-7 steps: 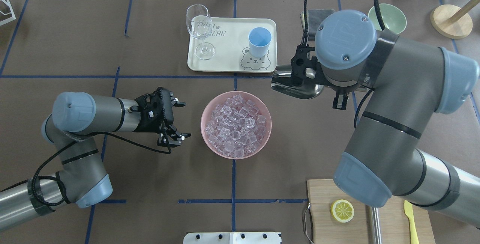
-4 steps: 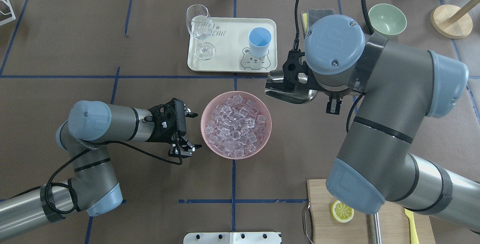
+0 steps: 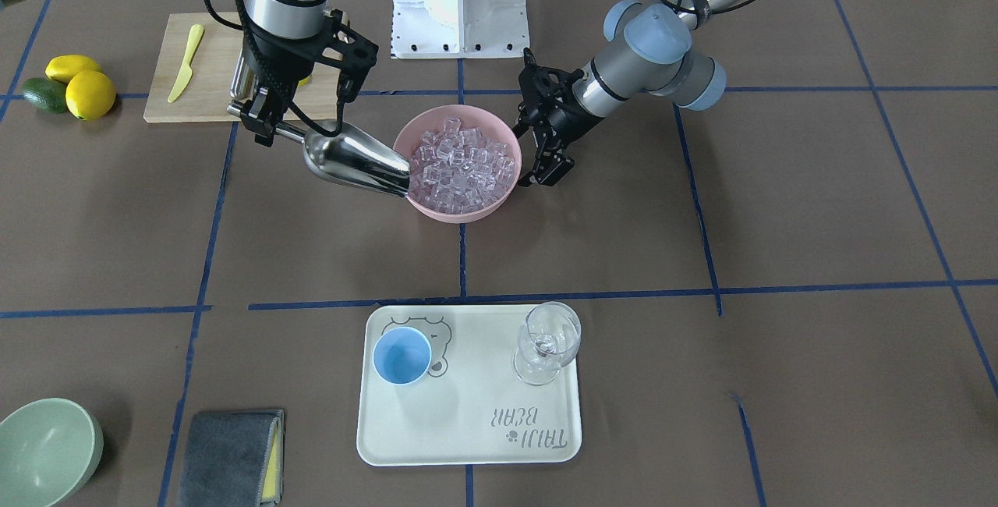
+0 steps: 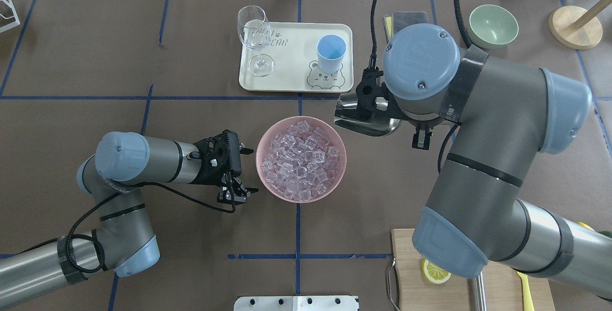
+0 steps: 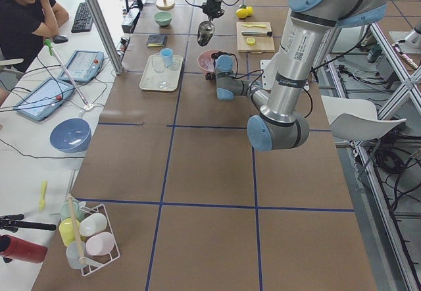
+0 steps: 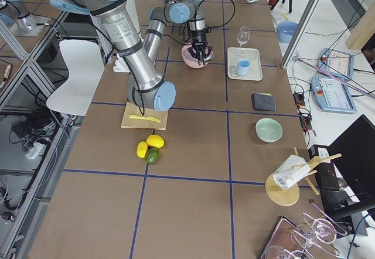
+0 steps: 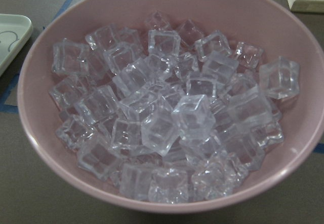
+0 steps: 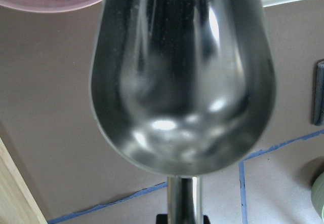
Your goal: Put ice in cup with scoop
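The scoop point(image 8: 182, 82) is polished, mirror-bright steel. The ice point(image 7: 192, 117) is clear and glassy. The pink bowl point(image 7: 212, 11) is smooth with a satin sheen. The table covering point(image 4: 95, 38) is matt brown.

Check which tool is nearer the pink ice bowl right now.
Left. The left tool sits open just beside the pink bowl rim. The right tool is farther off the opposite side, gripping the scoop handle.

The left arm point(image 4: 158, 160) and right arm point(image 4: 502, 95) have grey tubular links, light-blue joint caps point(image 4: 420, 62) with small screws, and external black cables point(image 4: 373, 14). The left pincer point(image 4: 248, 171) and right pincer point(image 3: 260, 123) are black.
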